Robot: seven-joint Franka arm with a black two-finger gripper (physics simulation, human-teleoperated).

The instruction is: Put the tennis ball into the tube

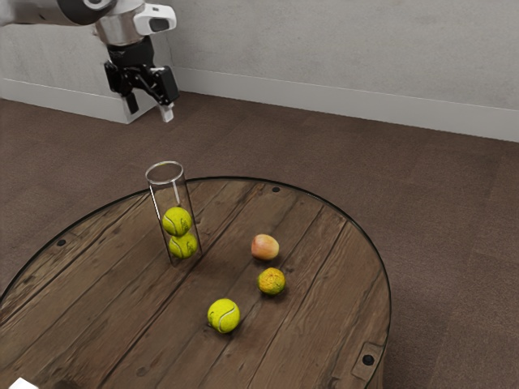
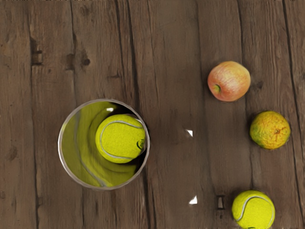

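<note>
The table (image 1: pixel 97 300) supports everything. I have the empty gripper (image 1: pixel 150 108) spread wide above, presumably ready for grasping. The clear tube (image 1: pixel 166 194) stands upright, its open mouth suiting a drop. The loose tennis ball (image 1: pixel 224 316) lies on the wood, yellow-green, pale-seamed.

tennis ball (image 1: pixel 224 315): yellow-green, on table (image 1: pixel 122 292) | tube (image 1: pixel 169 193): clear, upright, two tennis balls (image 1: pixel 177 221) stacked inside

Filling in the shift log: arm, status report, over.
Gripper open, empty. Loose tennis ball on table; tube mouth clear, two balls inside. Orange-yellow fruit, apple nearby, likely not blocking.
</note>
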